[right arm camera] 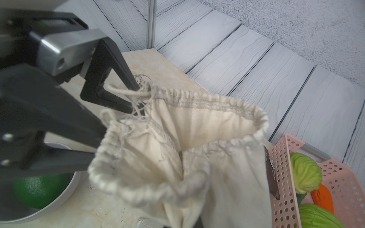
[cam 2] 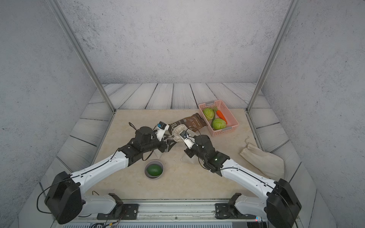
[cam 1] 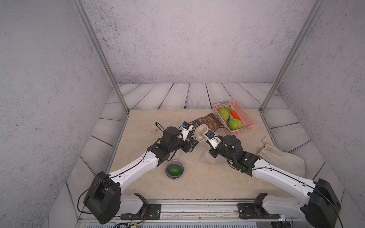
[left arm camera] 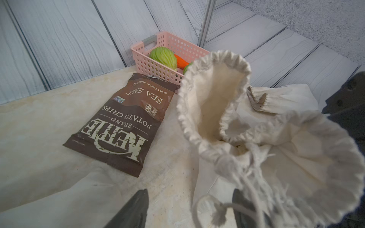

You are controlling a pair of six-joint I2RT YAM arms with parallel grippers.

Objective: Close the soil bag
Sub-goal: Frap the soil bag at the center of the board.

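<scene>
Jaws of the left gripper [right arm camera: 134,98] stand apart. The drawstring [right arm camera: 122,91] runs loose through the gap between them, not clamped. Jaws of the right gripper [cam 1: 204,139] are together, pinched on cloth just below the mouth of the soil bag [cam 1: 199,131], and that mouth is raised off the counter [cam 1: 138,126].

The bag sits at the centre of both top views, between the two wrists, with its body trailing to the lower right under the right arm. Its mouth is only partly gathered, and both wrist views show a wide opening.

A brown chip packet [cam 1: 207,122] lies flat just upper right of the bag, up against a pink basket [cam 1: 249,118] holding two cabbages [cam 1: 224,113] and a carrot [cam 1: 236,115]. A grey bowl [cam 1: 167,174] with a green fruit [cam 1: 174,170] sits at lower centre. A second cloth sack [cam 1: 282,158] lies at the right edge of the counter.
</scene>
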